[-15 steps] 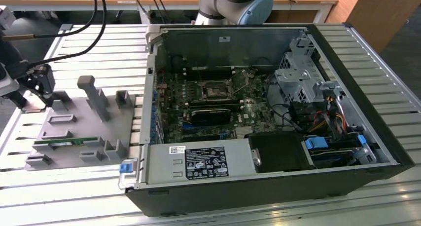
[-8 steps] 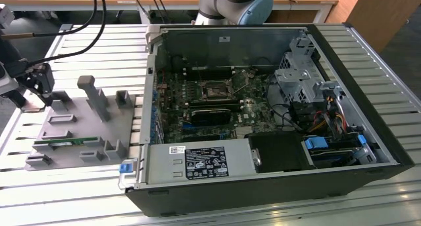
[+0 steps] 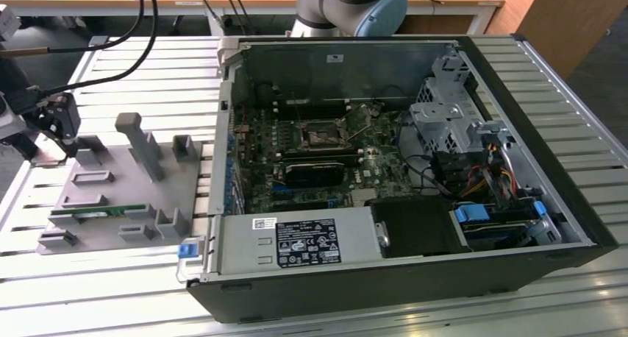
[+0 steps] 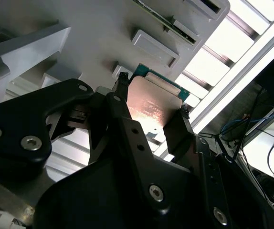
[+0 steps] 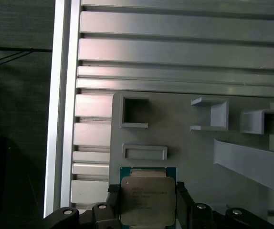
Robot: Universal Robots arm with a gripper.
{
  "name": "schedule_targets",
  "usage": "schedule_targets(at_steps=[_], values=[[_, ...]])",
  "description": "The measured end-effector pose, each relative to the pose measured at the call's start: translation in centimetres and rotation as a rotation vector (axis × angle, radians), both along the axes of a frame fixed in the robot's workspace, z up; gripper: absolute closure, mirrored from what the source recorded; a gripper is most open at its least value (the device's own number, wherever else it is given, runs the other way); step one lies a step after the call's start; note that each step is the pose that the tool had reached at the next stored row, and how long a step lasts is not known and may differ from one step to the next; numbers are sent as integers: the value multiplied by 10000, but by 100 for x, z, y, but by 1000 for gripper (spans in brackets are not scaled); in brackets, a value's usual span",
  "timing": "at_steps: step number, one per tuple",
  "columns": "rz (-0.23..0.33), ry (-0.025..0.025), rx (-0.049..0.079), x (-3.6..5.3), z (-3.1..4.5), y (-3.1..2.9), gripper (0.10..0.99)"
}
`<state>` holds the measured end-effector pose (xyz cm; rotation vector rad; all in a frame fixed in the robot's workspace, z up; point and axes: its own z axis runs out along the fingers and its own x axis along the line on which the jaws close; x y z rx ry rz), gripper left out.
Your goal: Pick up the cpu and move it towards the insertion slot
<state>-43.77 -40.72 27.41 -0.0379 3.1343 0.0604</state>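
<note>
Pincer (image 5: 148,191) is clamping the cpu (image 5: 148,202) by opposite edges, chip lying flat, near-square, one edge being cropped in the first wrist view.

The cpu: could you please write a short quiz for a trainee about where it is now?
1. True or false: the cpu sits in the insertion slot.
2. The gripper is above: A the grey fixture; B the motherboard; C the power supply.
3. What is between the gripper's fingers?
Key: 1 false; 2 A; 3 the cpu.
</note>
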Motion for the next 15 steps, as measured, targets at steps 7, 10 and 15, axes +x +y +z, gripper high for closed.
schedule_targets(at_steps=[7,10,15], values=[[0,-2,1,0,32,0,541],[0,0,0,0,40,0,541],[0,0,0,0,53,0,541]])
